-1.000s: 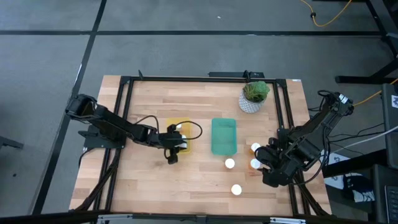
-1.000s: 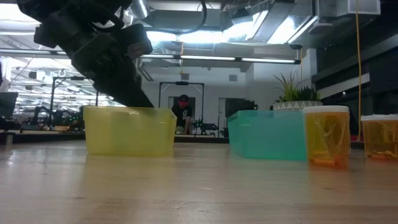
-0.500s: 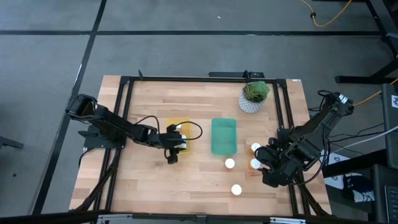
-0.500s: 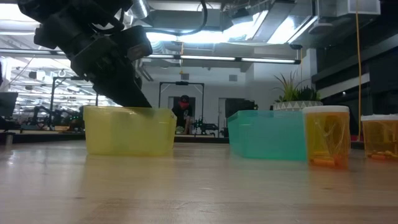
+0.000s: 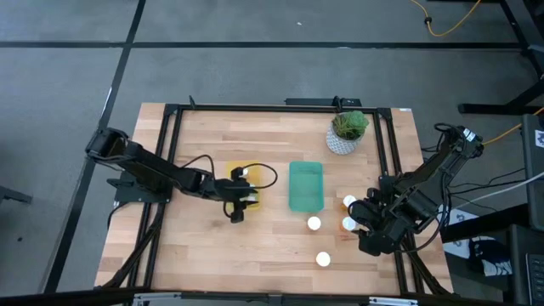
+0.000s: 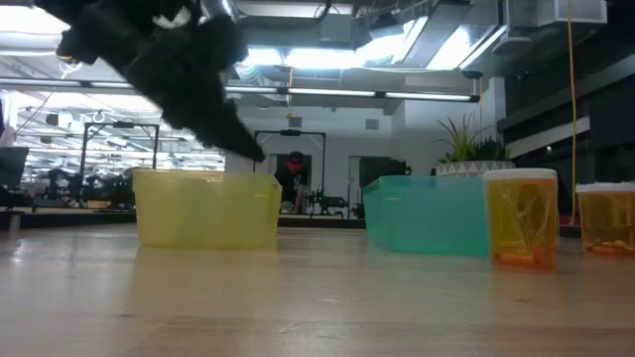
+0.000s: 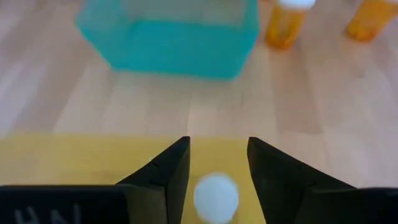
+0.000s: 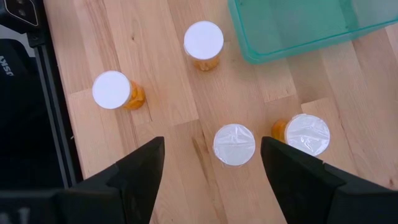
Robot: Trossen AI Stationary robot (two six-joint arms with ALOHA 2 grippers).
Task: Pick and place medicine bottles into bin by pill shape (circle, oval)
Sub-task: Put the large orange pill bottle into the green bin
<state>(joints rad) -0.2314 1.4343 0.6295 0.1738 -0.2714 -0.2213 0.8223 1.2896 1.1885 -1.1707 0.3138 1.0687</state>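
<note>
On the desk (image 5: pixel 212 246) there are two bins: one yellow bin (image 5: pixel 240 197) and one green bin (image 5: pixel 306 186). Four medicine bottles (image 8: pixel 203 45) stand on the wood, and more white caps are in the yellow bin. There is one plant pot (image 5: pixel 347 131) and two arms.

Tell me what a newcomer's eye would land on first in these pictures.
First, the left gripper poised over the yellow bin at the table's centre-left, fingers open above a white-capped bottle lying in that bin. Next, the green bin beside it, and the orange bottles standing loose on the wood to its right, under the open right gripper. A potted plant sits at the back.
</note>
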